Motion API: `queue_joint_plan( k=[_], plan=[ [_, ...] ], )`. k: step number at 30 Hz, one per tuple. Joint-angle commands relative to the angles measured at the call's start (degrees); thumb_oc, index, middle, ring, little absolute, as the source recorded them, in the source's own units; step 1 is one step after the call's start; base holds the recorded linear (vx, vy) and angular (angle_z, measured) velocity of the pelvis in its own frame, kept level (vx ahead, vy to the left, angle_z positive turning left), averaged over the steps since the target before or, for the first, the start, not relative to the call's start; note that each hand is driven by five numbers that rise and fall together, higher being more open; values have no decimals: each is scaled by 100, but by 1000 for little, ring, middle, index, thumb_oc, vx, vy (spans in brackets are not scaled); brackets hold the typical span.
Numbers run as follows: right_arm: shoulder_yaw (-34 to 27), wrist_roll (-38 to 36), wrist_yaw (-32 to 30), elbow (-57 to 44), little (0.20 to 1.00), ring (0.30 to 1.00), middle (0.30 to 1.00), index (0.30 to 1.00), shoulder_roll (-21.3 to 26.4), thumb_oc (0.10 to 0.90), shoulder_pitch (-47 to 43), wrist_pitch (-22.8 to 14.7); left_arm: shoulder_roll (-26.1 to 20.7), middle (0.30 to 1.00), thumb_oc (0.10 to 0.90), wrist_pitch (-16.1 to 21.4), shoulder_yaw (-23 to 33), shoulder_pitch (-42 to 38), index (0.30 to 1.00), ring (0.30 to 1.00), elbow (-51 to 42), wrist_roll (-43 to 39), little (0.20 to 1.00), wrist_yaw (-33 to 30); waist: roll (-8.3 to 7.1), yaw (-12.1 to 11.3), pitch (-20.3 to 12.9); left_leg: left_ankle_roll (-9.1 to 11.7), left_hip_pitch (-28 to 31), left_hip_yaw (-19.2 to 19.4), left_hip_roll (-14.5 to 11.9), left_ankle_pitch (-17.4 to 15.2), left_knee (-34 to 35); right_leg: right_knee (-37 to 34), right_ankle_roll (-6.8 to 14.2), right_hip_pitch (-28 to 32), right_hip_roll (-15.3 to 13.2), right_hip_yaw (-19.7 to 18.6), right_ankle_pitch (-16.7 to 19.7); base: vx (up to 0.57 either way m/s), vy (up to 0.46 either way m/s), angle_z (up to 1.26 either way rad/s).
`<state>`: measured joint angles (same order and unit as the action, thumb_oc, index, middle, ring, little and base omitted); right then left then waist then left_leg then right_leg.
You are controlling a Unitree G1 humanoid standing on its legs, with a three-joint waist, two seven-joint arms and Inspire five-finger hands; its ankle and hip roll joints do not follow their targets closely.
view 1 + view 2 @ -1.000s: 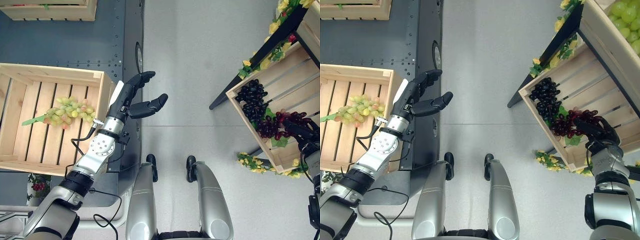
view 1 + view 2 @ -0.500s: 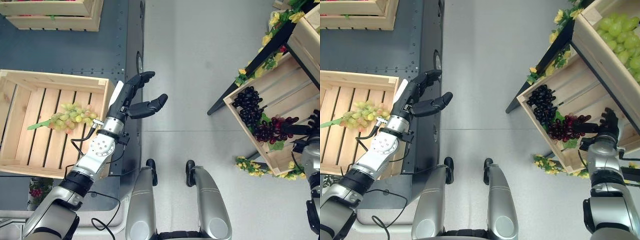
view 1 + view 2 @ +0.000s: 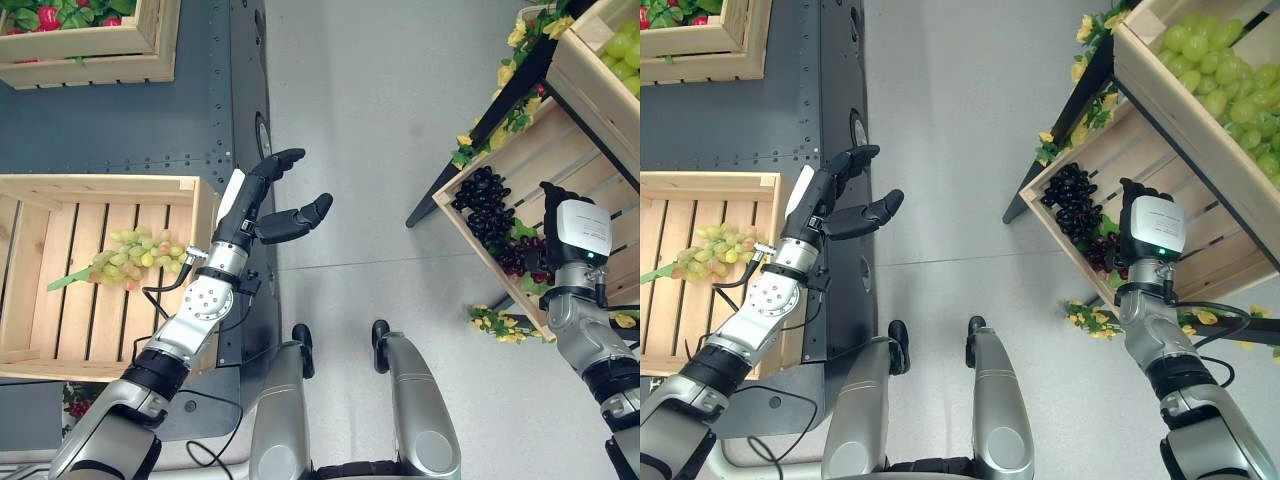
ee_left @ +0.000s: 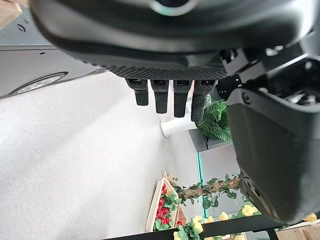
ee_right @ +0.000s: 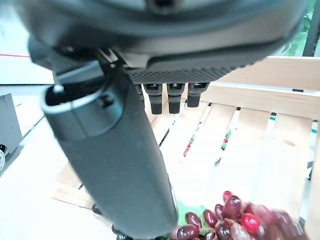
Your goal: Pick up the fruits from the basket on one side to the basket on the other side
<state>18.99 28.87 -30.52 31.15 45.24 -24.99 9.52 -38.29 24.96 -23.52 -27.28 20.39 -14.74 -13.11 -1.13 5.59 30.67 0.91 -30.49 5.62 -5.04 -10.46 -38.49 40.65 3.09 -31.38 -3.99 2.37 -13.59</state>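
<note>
One bunch of pale green grapes (image 3: pixel 138 254) already lies in the slatted wooden crate (image 3: pixel 60 190) at left; left hand (image 3: pixel 262 206) open, empty; right hand (image 3: pixel 572 238), fingers straight, above dark red grapes (image 5: pixel 235 222) in the tilted wooden crate (image 3: pixel 520 160); black bunch (image 3: pixel 487 200) remains.

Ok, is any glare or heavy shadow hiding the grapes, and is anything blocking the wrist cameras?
Left eye view: the light is even with no glare. The green grapes and dark grapes read plainly, though the right hand covers part of the red grapes. Right wrist view: the hand's dark bulk blocks much. Left wrist view: the left hand does likewise.
</note>
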Motion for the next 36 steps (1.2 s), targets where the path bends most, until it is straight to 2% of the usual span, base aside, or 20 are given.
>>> queue_joint_plan(
  k=[1, 3, 6, 9, 11, 13, 15, 18, 19, 21, 26, 30, 36],
  plan=[
    [-204, 277, -384, -542, 900, 900, 900, 900, 127, 800, -260, -292, 134, 900, 800, 846, 478, -164, 900, 900, -589, 379, 900, -291, -69, 47, -120, -288, 691, 623, 257, -414, 292, -481, -244, 513, 245, 280, 249, 0, 0, 0],
    [-217, 349, -309, -712, 900, 900, 900, 900, 57, 800, -177, -435, 123, 900, 800, 812, 475, -175, 900, 900, -639, 601, 900, -457, -55, 62, -132, -270, 755, 635, 270, -357, 420, -592, -228, 558, 252, 265, 277, 2, 2, 2],
    [-24, 551, -266, -877, 900, 900, 900, 900, -72, 800, -203, -594, 9, 900, 800, 757, 439, -272, 900, 900, -723, 1253, 900, -1050, 4, 37, -152, -249, 912, 639, 314, -232, 696, -869, -219, 715, 230, 293, 341, 0, 0, 0],
    [105, 608, -154, -919, 900, 900, 900, 900, -154, 800, -232, -629, -51, 900, 800, 746, 459, -269, 900, 900, -803, 1232, 900, -1054, 56, -8, -189, -217, 1022, 620, 348, -141, 891, -1088, -217, 865, 204, 348, 380, -10, -16, 3],
    [176, 616, -109, -951, 900, 900, 900, 900, -228, 800, -172, -609, -83, 900, 800, 866, 525, -195, 900, 900, -970, 1114, 900, -1042, 97, -63, -230, -203, 1114, 591, 370, -88, 1028, -1192, -223, 978, 180, 391, 376, -1, -40, 8],
    [190, 614, -87, -918, 900, 900, 900, 900, -347, 800, 12, -664, -91, 900, 800, 1114, 765, 27, 900, 900, -1310, 931, 900, -1217, 151, -160, -291, -184, 1267, 506, 432, -24, 1223, -1338, -230, 1188, 122, 503, 351, 34, -43, 13],
    [205, 640, -87, -880, 900, 900, 900, 900, -400, 800, 107, -664, -56, 900, 800, 1190, 927, 161, 900, 900, -1445, 1030, 900, -1419, 173, -226, -325, -177, 1318, 443, 463, -4, 1290, -1370, -238, 1275, 85, 584, 324, 28, -31, 28],
    [258, 531, -54, -730, 900, 900, 900, 900, -522, 800, 281, -701, -50, 900, 800, 1266, 1332, 432, 900, 900, -1518, 1805, 900, -2361, 209, -391, -385, -153, 1426, 267, 520, 35, 1384, -1372, -284, 1476, 6, 772, 235, 57, -51, 34],
    [255, 529, -57, -711, 900, 900, 900, 900, -539, 800, 305, -714, -50, 900, 800, 1256, 1383, 477, 900, 900, -1516, 1860, 900, -2438, 211, -406, -388, -154, 1439, 251, 526, 37, 1391, -1366, -288, 1496, -4, 790, 224, 45, -33, 22],
    [272, 504, -33, -654, 900, 900, 900, 900, -591, 800, 397, -757, -95, 900, 800, 1080, 1604, 637, 900, 900, -1430, 2164, 900, -2867, 224, -481, -390, -150, 1485, 168, 558, 64, 1429, -1331, -298, 1558, -45, 861, 188, 29, -21, 28],
    [438, 341, 109, -598, 900, 900, 900, 900, -613, 800, 387, -811, -274, 900, 800, 810, 1980, 809, 900, 900, -1012, 2287, 900, -3296, 234, -607, -351, -117, 1532, 30, 599, 135, 1490, -1320, -319, 1651, -122, 992, 151, 13, -5, 23],
    [463, 362, 239, -677, 900, 900, 900, 900, -625, 800, 499, -871, -400, 900, 800, 455, 2312, 1042, 900, 900, -461, 2963, 900, -3891, 241, -656, -266, -91, 1467, 18, 616, 129, 1366, -1246, -371, 1655, -142, 1066, 84, 14, 49, 13],
    [605, 162, 531, -770, 900, 900, 900, 900, -408, 800, 403, -860, -759, 900, 800, 36, 2414, 934, 900, 900, 582, 2847, 900, -4036, 288, -644, -88, -65, 1074, 25, 599, 134, 1024, -846, -483, 1384, -193, 1089, -66, -25, 103, 8]
  ],
)
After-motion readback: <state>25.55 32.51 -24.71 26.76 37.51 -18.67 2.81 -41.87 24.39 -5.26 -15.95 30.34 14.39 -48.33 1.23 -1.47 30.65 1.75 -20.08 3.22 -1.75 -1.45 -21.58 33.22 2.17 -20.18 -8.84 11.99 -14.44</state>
